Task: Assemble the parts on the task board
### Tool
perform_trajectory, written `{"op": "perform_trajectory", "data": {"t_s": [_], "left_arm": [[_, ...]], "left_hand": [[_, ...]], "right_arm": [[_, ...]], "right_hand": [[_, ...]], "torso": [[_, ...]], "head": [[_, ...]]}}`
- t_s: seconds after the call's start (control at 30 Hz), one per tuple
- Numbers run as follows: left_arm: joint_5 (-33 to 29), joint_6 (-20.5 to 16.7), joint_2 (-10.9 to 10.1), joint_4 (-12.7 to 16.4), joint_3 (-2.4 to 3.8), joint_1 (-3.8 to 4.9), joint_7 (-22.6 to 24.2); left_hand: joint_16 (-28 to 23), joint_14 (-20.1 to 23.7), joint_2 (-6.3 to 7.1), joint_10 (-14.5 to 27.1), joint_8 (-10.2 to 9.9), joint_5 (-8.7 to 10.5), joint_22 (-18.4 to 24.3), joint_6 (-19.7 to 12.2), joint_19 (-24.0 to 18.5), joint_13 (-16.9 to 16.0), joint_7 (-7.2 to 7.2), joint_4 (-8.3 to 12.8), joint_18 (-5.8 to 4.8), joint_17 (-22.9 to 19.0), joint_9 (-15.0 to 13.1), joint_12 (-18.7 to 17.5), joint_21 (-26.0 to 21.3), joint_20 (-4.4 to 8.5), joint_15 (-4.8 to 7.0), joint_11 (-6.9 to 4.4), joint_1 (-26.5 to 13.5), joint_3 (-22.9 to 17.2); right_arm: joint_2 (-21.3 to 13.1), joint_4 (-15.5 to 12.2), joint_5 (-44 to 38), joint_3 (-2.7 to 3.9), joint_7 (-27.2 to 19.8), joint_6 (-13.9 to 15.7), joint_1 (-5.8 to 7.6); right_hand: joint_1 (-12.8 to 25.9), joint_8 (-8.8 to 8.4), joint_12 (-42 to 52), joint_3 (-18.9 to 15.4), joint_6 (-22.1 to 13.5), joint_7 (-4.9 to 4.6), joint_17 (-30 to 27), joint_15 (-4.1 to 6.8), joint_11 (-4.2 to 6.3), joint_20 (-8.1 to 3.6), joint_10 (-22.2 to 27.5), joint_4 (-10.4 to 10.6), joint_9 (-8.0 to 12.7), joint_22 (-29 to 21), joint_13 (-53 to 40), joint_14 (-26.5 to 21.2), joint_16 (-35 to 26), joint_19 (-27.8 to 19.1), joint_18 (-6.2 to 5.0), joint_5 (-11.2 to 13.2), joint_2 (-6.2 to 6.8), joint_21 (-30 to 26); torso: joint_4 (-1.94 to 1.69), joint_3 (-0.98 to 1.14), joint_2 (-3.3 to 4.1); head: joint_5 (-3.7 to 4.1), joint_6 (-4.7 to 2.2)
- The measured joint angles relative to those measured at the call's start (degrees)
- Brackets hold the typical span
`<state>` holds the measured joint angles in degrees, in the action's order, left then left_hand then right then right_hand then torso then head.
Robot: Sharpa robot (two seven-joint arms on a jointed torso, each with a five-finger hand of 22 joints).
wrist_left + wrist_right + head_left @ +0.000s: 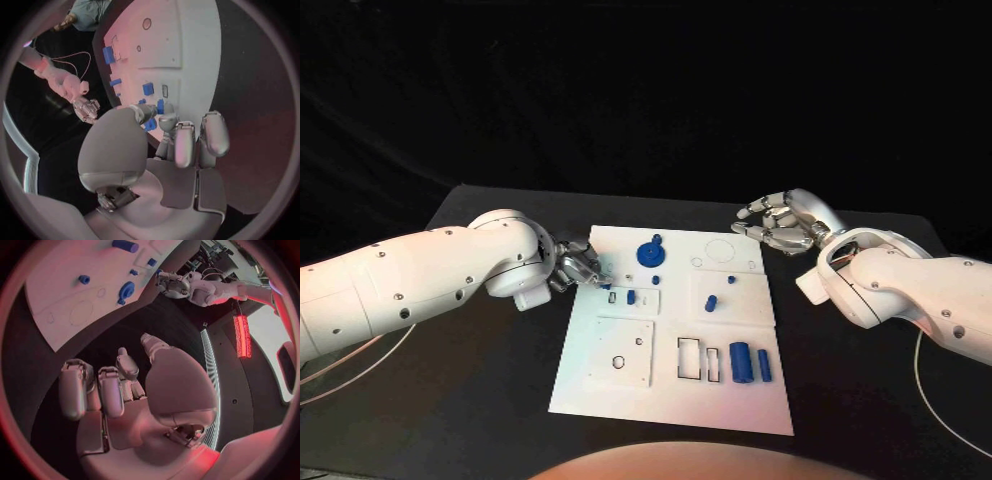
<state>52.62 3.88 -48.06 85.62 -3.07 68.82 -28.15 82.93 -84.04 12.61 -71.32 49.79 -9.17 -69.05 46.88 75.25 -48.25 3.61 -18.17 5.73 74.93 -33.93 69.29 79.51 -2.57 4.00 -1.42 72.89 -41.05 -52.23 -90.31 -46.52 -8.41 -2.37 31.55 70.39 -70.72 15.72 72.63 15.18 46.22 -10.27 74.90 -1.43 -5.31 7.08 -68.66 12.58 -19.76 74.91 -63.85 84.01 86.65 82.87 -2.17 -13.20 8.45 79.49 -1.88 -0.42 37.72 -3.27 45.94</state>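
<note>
The task board point(678, 390) lies mid-table with blue parts point(747, 362) on it; from the head camera the left hand point(577, 267) sits at the board's left edge, its hold hidden; the left wrist view shows its fingertips point(167, 121) at a small blue part point(160, 106), grip uncertain; the right hand point(780, 224) hovers off the board's far right corner, fingers loosely curled, empty.

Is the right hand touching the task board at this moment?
Apart. In the right wrist view, bare black table lies between the right hand and the task board; the head view also shows the hand beyond the board's edge.
</note>
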Motion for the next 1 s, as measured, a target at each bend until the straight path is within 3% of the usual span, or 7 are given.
{"op": "perform_trajectory", "data": {"t_s": [0.33,1.0], "left_arm": [[3.6,-3.0,-0.6,2.0,0.03,-0.79,0.3],[6.6,-1.0,0.0,2.0,0.01,-0.95,0.0]], "left_hand": [[0.0,0.0,0.53,-1.6,0.8,0.31,-0.4,0.4,0.2,-2.4,-0.37,0.7,0.0,0.0,0.0,1.4,0.0,0.22,0.41,-0.42,-0.5,-0.7],[0.0,0.2,1.05,-2.4,1.4,0.56,-0.9,0.6,0.5,-3.8,-0.36,1.0,0.0,0.0,0.0,2.4,0.2,0.53,0.61,-0.61,-1.1,-0.5]], "right_arm": [[0.0,0.0,0.1,-0.01,0.0,0.0,-0.16],[0.0,0.0,0.1,-0.01,0.0,0.0,-0.25]], "right_hand": [[0.0,0.0,0.0,0.0,0.0,0.0,0.0,0.0,0.0,0.0,0.0,0.0,0.0,0.0,0.0,0.0,0.0,0.0,0.0,0.0,0.0,0.0],[0.0,0.0,0.0,0.0,0.0,0.0,0.0,0.0,0.0,0.0,0.0,0.0,0.0,0.0,0.0,0.0,0.0,0.0,0.0,0.0,0.0,0.0]], "torso": [[0.07,0.05,0.06],[0.11,0.12,0.06]], "head": [[-0.1,0.38],[-0.31,0.86]]}}
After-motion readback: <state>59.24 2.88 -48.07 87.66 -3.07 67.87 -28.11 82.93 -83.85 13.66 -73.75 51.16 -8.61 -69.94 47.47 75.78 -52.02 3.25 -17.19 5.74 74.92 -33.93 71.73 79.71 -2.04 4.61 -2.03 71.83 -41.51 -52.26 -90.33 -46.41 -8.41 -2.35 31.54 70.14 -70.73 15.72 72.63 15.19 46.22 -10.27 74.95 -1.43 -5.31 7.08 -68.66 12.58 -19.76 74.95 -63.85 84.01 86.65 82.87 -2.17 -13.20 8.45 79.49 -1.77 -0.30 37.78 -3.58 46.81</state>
